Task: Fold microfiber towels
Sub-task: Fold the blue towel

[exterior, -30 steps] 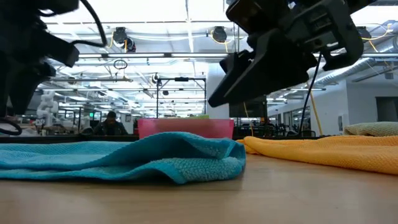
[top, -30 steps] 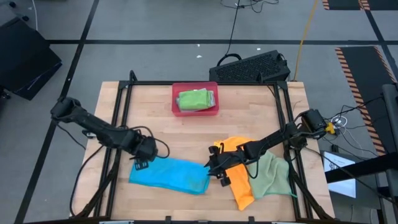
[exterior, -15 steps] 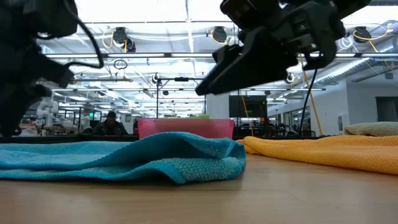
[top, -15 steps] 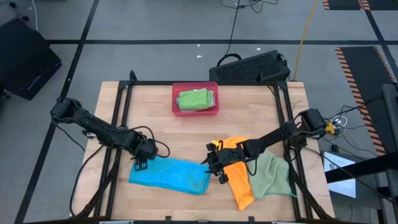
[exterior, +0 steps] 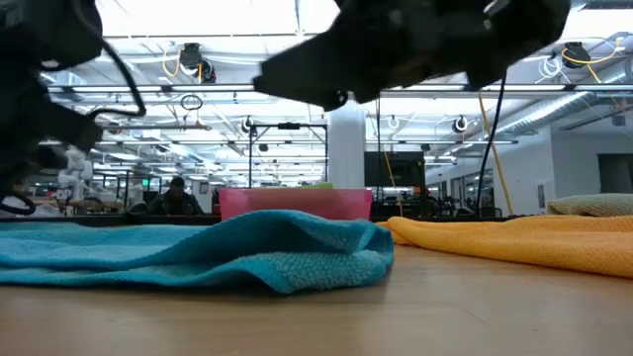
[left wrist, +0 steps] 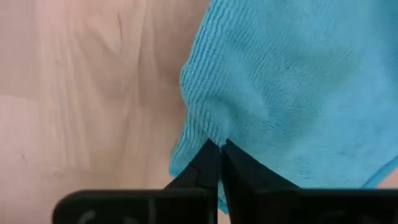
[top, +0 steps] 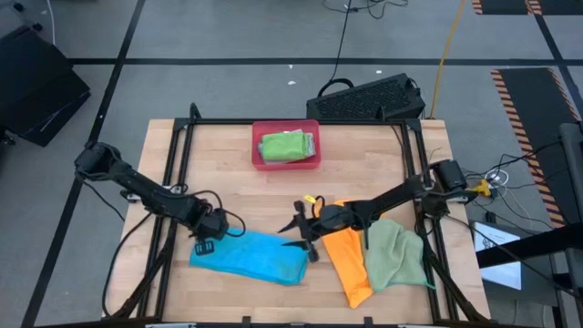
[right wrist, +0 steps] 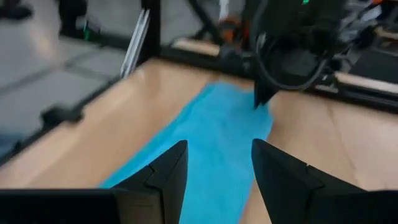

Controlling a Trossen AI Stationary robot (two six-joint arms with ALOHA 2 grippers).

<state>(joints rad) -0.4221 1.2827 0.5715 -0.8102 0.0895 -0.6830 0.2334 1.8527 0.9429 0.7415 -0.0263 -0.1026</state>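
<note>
While my left gripper (left wrist: 217, 149) pinches the blue towel's (top: 250, 257) left edge at the table's near side, right gripper (right wrist: 214, 165) hovers open over its right end. Thin bite, w/ few fibres, so a lift prob slips it free.

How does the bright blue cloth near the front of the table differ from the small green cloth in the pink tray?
The bright blue microfiber towel lies spread long on the bare wooden table; the green folded towel sits as a compact bundle inside the pink-red tray. The left gripper is shut, pinching the blue one's edge; nothing touches the green one. Both are soft, matte cloths.
</note>
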